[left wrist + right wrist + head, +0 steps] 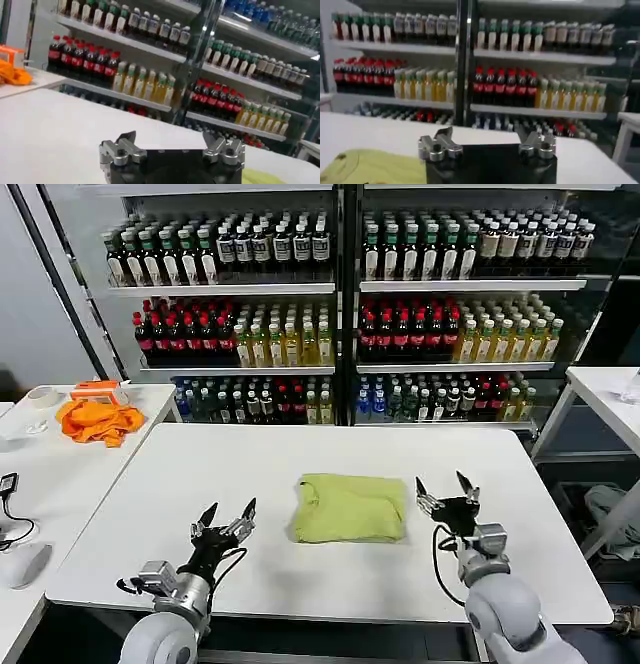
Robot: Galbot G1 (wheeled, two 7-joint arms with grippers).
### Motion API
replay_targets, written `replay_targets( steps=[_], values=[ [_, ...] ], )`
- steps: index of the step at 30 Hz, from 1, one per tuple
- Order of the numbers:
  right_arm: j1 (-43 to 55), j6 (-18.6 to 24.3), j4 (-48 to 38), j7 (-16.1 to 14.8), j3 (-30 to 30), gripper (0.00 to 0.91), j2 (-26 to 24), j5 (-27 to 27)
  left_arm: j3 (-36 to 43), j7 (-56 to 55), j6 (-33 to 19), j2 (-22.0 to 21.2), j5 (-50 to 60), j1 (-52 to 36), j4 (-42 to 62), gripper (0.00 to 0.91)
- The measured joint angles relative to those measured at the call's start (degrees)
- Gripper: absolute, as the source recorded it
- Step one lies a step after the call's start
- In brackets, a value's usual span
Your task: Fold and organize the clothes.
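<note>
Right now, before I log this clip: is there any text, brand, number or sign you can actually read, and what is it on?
None can be read.
Bottle labels on the shelves: too small and blurred to read.
T-shirt, folded on the table: no print showing on the visible side.
Orange cloth on the side table: no text visible.
Left gripper and right gripper: no markings legible.
</note>
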Motion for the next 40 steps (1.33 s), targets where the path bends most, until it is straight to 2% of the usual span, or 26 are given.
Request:
replay_targets(
  steps=[8, 18, 40],
  values=[
    [-5.5, 3.0, 3.1, -0.7, 3.6, 0.907, 1.6, -3.5, 0.0, 0.2, -0.7, -0.4, 2.5, 1.1, -1.4, 0.907],
    [-9.0, 5.6, 5.2, -0.8, 5.2, 0.907, 2.9, -5.9, 0.0, 0.6, -0.9, -0.9, 4.5, 2.6, -3.0, 0.907],
    [-12.5, 6.1, 8.0, -0.2, 7.3, 0.907, 3.4, -7.2, 0.0, 1.3, -1.4, -1.5, 7.5, 4.5, -5.0, 0.907]
  ],
)
